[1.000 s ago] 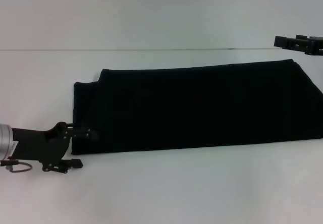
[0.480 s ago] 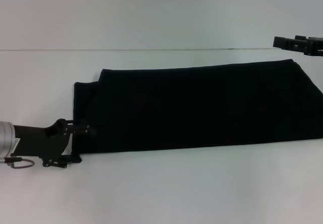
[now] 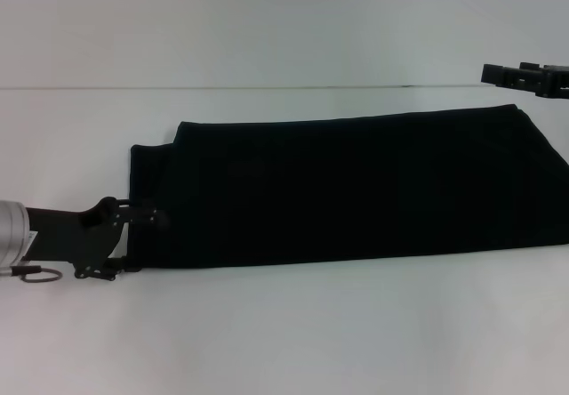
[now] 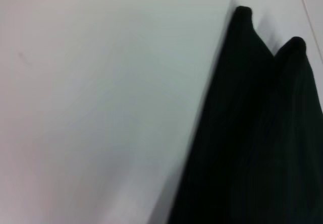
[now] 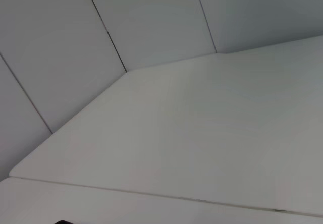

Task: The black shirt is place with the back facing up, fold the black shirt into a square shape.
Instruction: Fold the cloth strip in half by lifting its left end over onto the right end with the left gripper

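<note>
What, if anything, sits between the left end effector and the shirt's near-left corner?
Nothing visible. The left end effector is already at the left edge of the black shirt, overlapping it in the head view.

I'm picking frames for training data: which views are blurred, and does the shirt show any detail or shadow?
Head view: fairly sharp; the black shirt reads as a nearly flat dark mass with faint fold lines, and the left end effector blends into it. Left wrist view: soft and smeared, with a dim shadow on the white table along the shirt's edge. Right wrist view: evenly lit, only table and wall panels, no shirt.
</note>
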